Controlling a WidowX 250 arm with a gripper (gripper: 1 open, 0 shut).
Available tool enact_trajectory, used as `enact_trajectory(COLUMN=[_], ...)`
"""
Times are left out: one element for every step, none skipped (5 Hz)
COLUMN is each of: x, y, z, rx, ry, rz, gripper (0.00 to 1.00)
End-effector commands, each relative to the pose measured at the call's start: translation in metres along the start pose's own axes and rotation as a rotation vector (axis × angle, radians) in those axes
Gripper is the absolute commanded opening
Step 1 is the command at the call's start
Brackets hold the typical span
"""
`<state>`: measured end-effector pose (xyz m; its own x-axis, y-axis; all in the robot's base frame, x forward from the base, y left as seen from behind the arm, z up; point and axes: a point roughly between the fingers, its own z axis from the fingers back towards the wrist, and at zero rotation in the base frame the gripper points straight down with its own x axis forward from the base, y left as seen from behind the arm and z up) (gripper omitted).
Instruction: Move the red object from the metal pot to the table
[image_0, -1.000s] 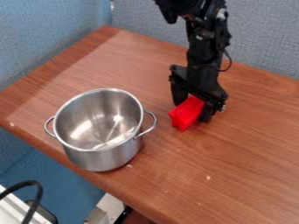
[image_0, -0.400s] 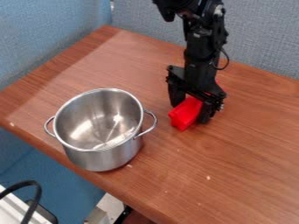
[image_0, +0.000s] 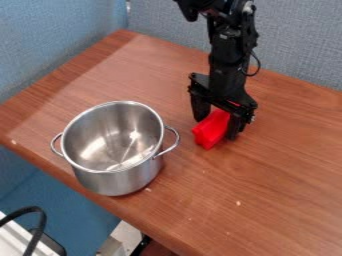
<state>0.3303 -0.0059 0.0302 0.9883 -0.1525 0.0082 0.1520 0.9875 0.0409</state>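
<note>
Far left, blue wall behind the table (image_0: 80, 85), reddish-brown wood top running diagonally w/ its rounded front edge toward the bottom. Bottom-left corner: dark cables (image_0: 30, 232) hanging off below the edge.

Next over, the metal pot (image_0: 118, 148) stands upright on the wood, near the front edge. Shiny inside, only reflections showing; one loop handle faces left, the other right toward the block. Same spot as a sec ago, no shift.

Right of the pot, well apart from it, the red object (image_0: 211, 131) lies on the table, out of the pot. It's a bright red block seen end-on from here, lower end pointing toward the front edge. Hasn't budged vs. the earlier frames.

Directly over it, the gripper (image_0: 221, 118) pointing straight down, black arm rising up to the top edge of view. Fingers spread wide, one on either side of the block's upper part; they straddle it, and I can't tell from this angle if the tips touch the red sides. Vs. a sec ago: little change. Arm slightly farther left and up, fingers spread just as wide, block in the same place between them.

Far right, more bare wood, then the blue wall again.
</note>
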Motion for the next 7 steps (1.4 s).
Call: enact_trajectory(x=[0.011, 0.010, 0.010, 0.009, 0.009, 0.008, 0.008], y=[0.008, 0.008, 0.008, 0.008, 0.008, 0.008, 0.008], z=[0.031, 0.033, 0.035, 0.037, 0.038, 0.040, 0.041], rx=[0.005, 0.001, -0.003, -0.006, -0.010, -0.013, -0.016], ry=[-0.090, -0.088, -0.085, -0.083, -0.081, -0.079, -0.077], rz=[0.025, 0.030, 0.034, 0.037, 0.040, 0.043, 0.047], gripper=[1.00, 1.00, 1.00, 1.00, 1.00, 1.00, 1.00])
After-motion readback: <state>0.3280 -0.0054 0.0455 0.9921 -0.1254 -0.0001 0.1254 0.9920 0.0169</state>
